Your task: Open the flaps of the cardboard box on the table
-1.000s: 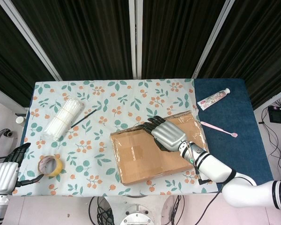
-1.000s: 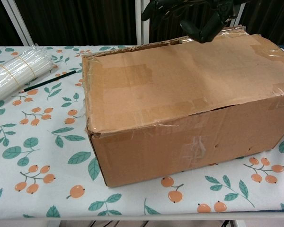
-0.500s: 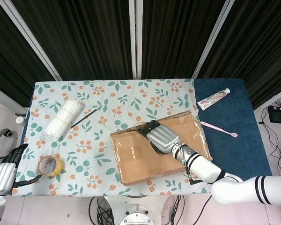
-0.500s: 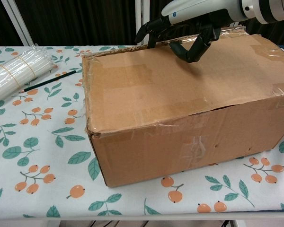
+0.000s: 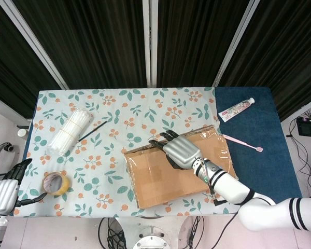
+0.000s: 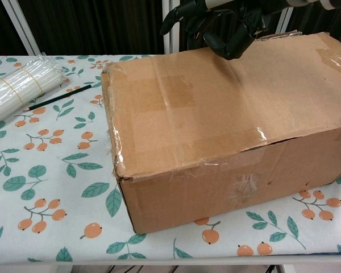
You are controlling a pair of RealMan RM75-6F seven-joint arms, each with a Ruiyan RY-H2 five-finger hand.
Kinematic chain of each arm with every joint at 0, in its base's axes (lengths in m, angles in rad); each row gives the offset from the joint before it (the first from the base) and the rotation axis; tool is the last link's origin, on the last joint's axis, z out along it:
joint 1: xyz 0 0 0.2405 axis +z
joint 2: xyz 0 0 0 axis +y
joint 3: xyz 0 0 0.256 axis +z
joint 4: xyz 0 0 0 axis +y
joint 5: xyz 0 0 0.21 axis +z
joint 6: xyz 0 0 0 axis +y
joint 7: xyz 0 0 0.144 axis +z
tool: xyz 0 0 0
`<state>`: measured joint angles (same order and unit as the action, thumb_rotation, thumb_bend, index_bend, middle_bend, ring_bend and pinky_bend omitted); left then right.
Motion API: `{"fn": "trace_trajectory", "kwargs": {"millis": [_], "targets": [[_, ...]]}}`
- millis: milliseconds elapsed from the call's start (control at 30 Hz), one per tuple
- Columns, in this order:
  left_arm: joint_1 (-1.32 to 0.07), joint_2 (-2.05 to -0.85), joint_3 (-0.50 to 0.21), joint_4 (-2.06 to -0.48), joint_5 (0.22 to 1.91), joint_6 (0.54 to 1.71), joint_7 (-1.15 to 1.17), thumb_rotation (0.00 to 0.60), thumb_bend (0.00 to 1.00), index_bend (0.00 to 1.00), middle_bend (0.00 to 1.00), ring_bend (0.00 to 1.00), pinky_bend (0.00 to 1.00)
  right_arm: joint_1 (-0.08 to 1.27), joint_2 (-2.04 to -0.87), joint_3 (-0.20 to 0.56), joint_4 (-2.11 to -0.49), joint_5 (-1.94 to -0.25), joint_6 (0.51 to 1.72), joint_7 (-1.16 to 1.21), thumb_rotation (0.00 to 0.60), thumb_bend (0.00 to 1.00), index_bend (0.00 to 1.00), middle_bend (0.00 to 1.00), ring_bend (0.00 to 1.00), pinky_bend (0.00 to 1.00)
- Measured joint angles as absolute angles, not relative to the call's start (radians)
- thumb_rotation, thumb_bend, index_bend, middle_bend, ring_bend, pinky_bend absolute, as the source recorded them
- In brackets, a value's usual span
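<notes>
A brown corrugated cardboard box (image 5: 179, 168), rectangular with glossy clear tape over its closed top flaps and creased, frayed edges, sits on the front half of the table, mostly on the white tablecloth printed with green leaves and orange berries (image 5: 124, 111). The right hand (image 5: 179, 151), silver-shelled on the back with black fingers (image 6: 227, 44), rests over the far edge of the box top; its fingers curl down over that edge, but whether they actually clamp the flap cannot be told. The left hand (image 5: 5, 193), of the same silver and black build, hangs off the table's near left corner with its fingers loosely apart and nothing in them. Close beside it lies a ring-shaped roll of yellowish tape (image 5: 55, 183). Further back lie a bundle of thin white sticks in clear plastic wrap (image 5: 70, 129) and a slim black pen (image 5: 92, 130). On the bare dark blue surface (image 5: 259, 119) at the right lie a white toothpaste tube (image 5: 236, 109) and a pink toothbrush (image 5: 242, 142).
</notes>
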<state>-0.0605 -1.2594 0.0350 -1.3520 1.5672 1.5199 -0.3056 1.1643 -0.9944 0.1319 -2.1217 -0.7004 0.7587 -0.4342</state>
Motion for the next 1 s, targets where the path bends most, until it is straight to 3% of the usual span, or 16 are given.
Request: {"fn": "trace_trajectory", "kwargs": {"millis": [367,567,1000], "targets": [[-0.069,-1.25,0.034,-1.378,1.568,1.498,-0.296,0.399,0.01,0.05,0.09,0.11,0.22,1.074,-0.828,0.151,-2.262,-0.858,0.775,-0.348,0.6,0.76,0.0,0.39,0.0,0.0],[-0.074,-1.247,0.034,-1.393,1.574,1.492,-0.282,0.399,0.01,0.05,0.09,0.11,0.22,0.972,-0.745,0.141,-2.327,-1.032,0.804,-0.294,0.6,0.76,0.0,0.4,0.0,0.0],[-0.087,-1.239,0.033,-1.432,1.586,1.479,-0.241,0.398,0.01,0.06,0.09,0.11,0.22,0.663,-0.581,0.054,-2.352,-1.698,0.998,-0.054,0.6,0.75,0.0,0.38,0.0,0.0]]}}
